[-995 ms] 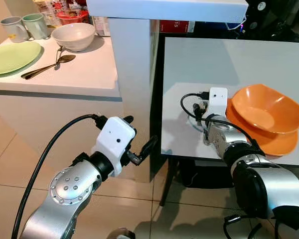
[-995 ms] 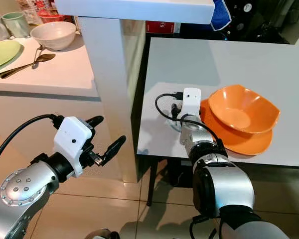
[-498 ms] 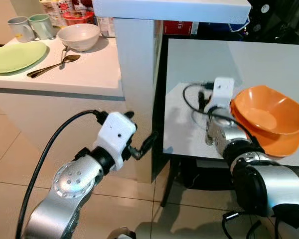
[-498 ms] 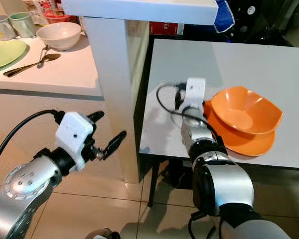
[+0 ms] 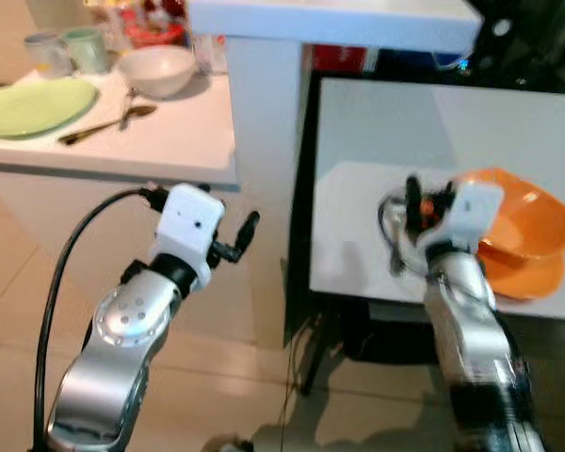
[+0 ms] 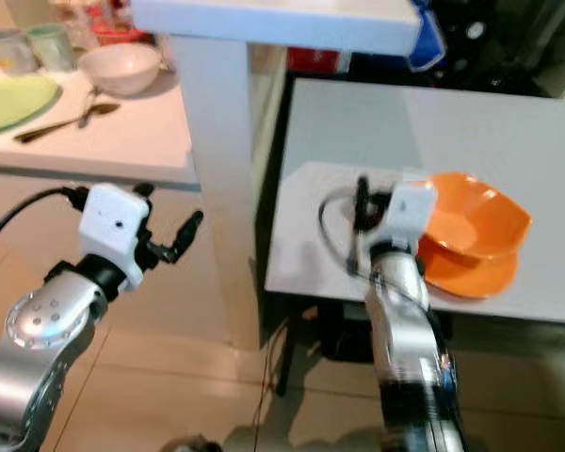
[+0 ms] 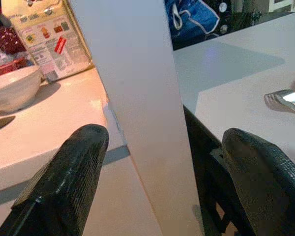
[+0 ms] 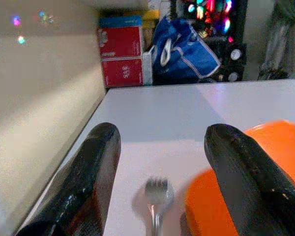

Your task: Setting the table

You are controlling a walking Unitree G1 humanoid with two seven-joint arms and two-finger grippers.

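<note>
Right wrist view, red box (image 8: 120,56) lettering perhaps "15", fork (image 8: 157,192), orange bowl (image 8: 265,147)

Between the right gripper's (image 8: 160,172) spread jaws, a fork (image 8: 157,194) lies on the white bench (image 8: 157,118), just beside the orange plate's (image 8: 206,206) rim. Red boxes (image 8: 122,56) and a blue bag (image 8: 184,49) stand past the bench's far edge.

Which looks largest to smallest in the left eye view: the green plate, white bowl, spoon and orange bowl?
1. orange bowl, though nearer the camera
2. green plate
3. white bowl
4. spoon.
</note>
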